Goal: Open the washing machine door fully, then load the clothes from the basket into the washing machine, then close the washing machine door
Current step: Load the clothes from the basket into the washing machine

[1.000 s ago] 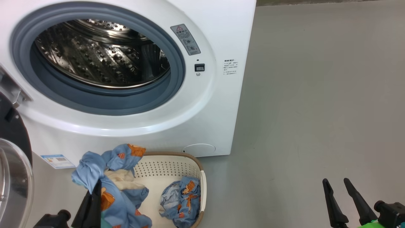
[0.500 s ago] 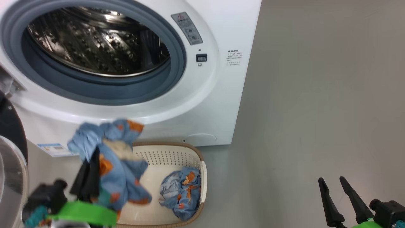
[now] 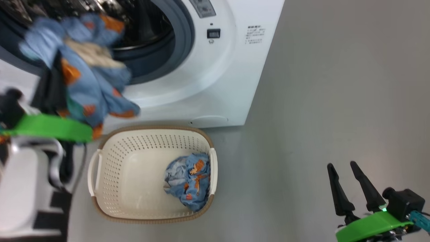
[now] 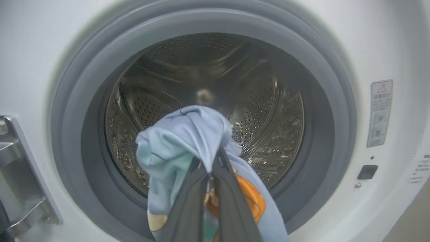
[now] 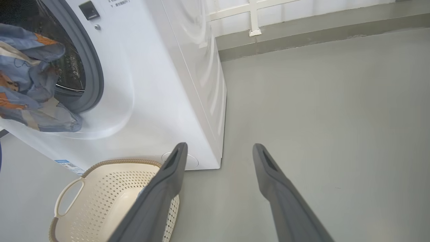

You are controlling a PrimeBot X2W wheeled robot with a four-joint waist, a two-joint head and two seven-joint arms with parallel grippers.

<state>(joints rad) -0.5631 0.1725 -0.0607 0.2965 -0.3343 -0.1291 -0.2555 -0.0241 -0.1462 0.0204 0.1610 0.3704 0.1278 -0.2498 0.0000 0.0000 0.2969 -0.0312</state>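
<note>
My left gripper point(image 4: 215, 158) is shut on one light-blue printed garment point(image 3: 84, 77) and holds it up in front of the washing machine point(image 3: 218, 84) opening, just outside the grey gasket point(image 4: 336, 101) and the steel drum point(image 4: 268, 111). The cloth point(image 5: 30, 77) hangs down over the lower rim of the opening. A second garment point(image 3: 188, 181) lies crumpled at the right end of the cream basket point(image 3: 111, 161) on the floor below. Low at the right, my right gripper point(image 3: 342, 166) is open and holds nothing. The door is out of view; its metal hinge bracket point(image 4: 20, 181) shows.
The basket point(image 5: 100, 201) stands right against the machine's front, under the opening. My left arm's white forearm point(image 3: 20, 188) is beside the basket's left handle. Bare grey floor point(image 3: 336, 84) stretches to the right of the machine as far as a wall base point(image 5: 302, 37).
My left gripper has lifted the garment from above the basket up to the drum opening. The head camera has shifted, so the machine sits higher and the whole basket shows.
</note>
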